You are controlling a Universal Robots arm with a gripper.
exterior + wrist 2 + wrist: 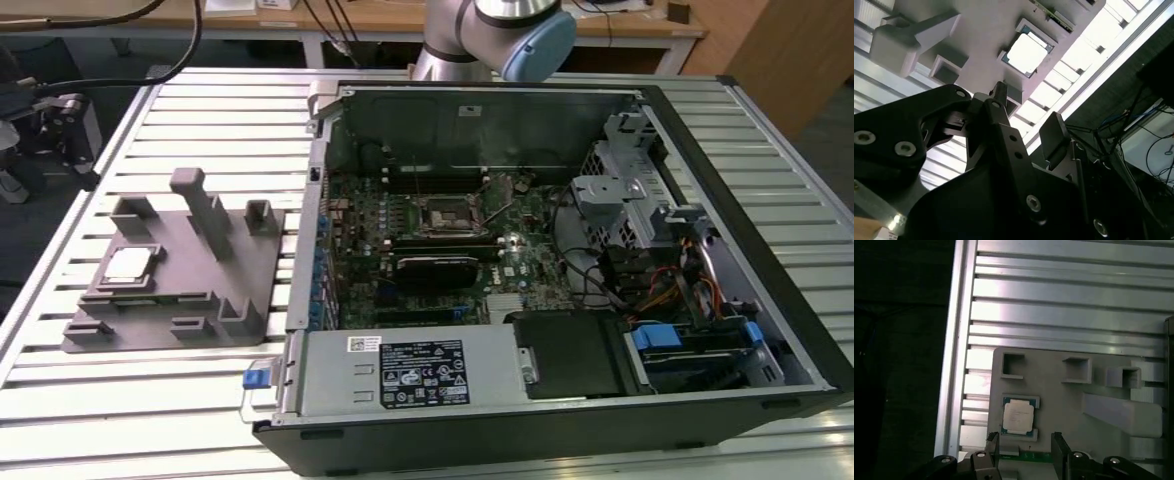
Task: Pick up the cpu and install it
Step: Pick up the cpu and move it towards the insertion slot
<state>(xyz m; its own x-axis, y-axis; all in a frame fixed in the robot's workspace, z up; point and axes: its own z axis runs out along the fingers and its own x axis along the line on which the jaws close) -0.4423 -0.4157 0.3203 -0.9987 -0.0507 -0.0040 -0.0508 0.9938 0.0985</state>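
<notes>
The cpu [130, 263] is a small silver-grey square chip lying flat in a recess of the grey holder block [200, 290], on the table at the exterior view's left. In both wrist views I see it from above, the cpu [1018, 417] in the first and the cpu [1027, 50] in the second. My gripper [1026, 445] hangs above the holder, close to the chip but apart from it. The gripper [1026, 115] is open, with nothing between its black fingers [1054, 132]. The black socket frame [445, 215] sits on the motherboard inside the open computer case [747, 120].
The holder block [1064, 390] has upright posts [200, 205] and small square pockets [1013, 365] around the chip. The ribbed metal table [200, 120] ends at an edge [951, 365] close to the holder. The case holds a power supply [400, 372], drive bays and cables [667, 290].
</notes>
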